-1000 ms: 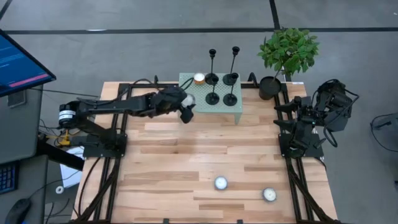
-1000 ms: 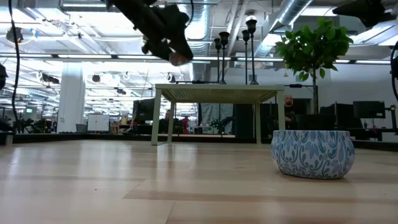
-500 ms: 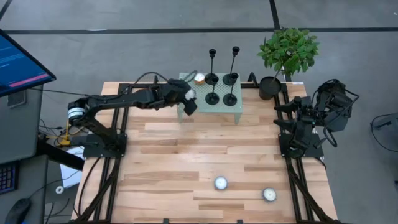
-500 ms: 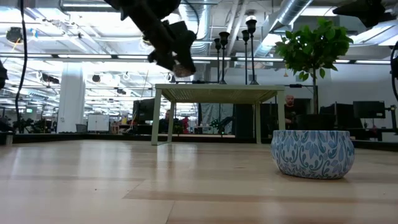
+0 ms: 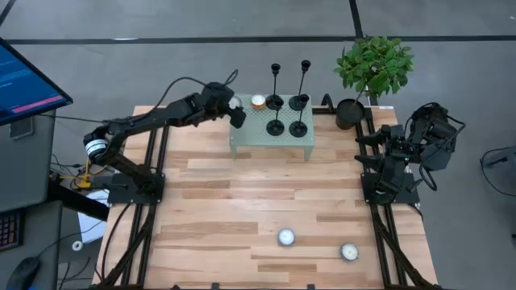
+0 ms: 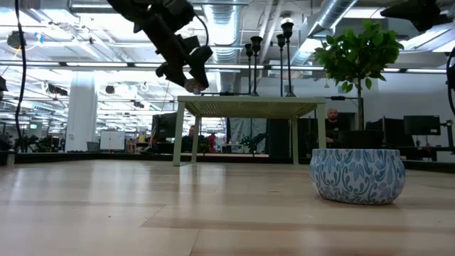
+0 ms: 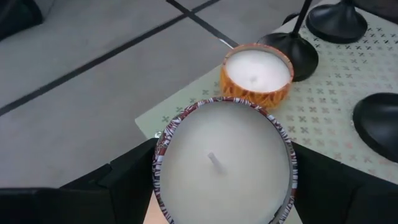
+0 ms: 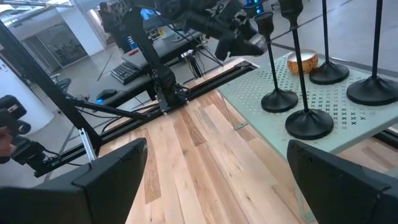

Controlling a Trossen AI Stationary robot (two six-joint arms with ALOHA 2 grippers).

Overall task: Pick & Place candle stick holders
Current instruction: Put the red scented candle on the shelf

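Four black candle stick holders (image 5: 287, 115) stand by their disc bases on a small pale green perforated table (image 5: 250, 134) at the far middle; two are tall and two short. They also show in the right wrist view (image 8: 305, 121). An orange candle tin (image 7: 256, 74) sits beside them. My left gripper (image 5: 237, 115) is shut on a white candle in a patterned tin (image 7: 224, 165) above that table's far left corner. My right gripper (image 8: 217, 162) is open and empty at the table's right edge. My left gripper pinches the patterned tin between its two fingers, one on each opposite side of the round wall (image 7: 159, 163). The fingers come from above, slanting down. The tin sits upright, wax and wick up, lifted clear of the green table.
Two more candle tins (image 5: 286, 237) (image 5: 349, 252) sit on the wooden table near its front right; one shows large in the low view (image 6: 357, 176). A potted plant (image 5: 372, 64) in a black pot (image 5: 349, 113) stands at the far right corner. A monitor (image 5: 24, 80) is at the left.
My left gripper has carried the patterned candle tin toward the table's far edge, from in front of the green table's left end to above its far left corner, beside the orange tin. It stays shut on the tin.
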